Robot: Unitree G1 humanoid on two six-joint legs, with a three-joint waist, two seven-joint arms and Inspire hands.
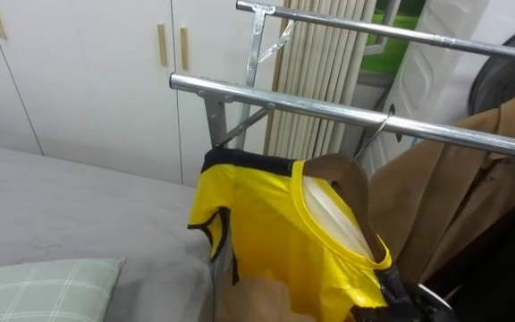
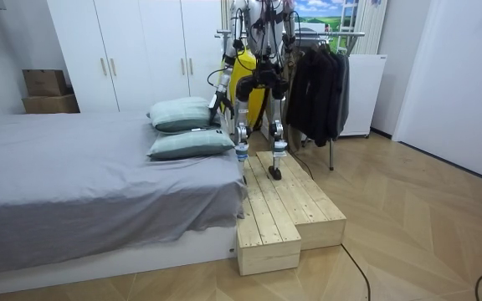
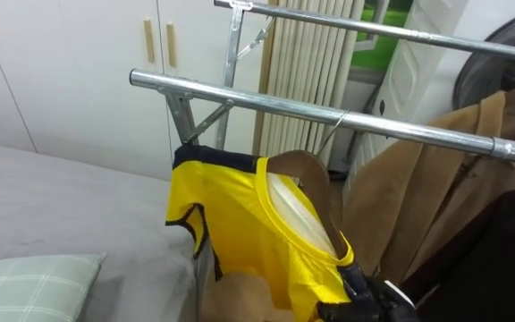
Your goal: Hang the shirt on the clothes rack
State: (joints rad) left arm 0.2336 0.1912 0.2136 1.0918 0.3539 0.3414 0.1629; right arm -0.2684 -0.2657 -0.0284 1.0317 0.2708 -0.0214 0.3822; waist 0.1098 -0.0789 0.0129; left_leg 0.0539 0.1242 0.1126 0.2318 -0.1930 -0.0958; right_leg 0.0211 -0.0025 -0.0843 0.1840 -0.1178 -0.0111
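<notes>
A yellow shirt (image 1: 275,224) with black trim hangs on a hanger whose wire hook (image 1: 380,123) sits over the near silver rail (image 1: 329,107) of the clothes rack. Its collar opens toward me, showing a white lining. My right hand (image 1: 408,300) comes in at the lower right, dark fingers curled on the shirt's near shoulder end. In the room view I stand on a wooden platform (image 2: 287,201) facing the rack, the yellow shirt (image 2: 243,71) before me, and my left hand (image 2: 215,101) hangs low by the bed's pillows.
A tan coat (image 1: 454,188) and a dark garment (image 3: 499,250) hang to the right on the same rail. A second rail (image 1: 374,27) runs higher behind. The grey bed (image 1: 79,206) with a checked pillow (image 1: 43,286) lies left. White wardrobes (image 1: 88,72) stand behind.
</notes>
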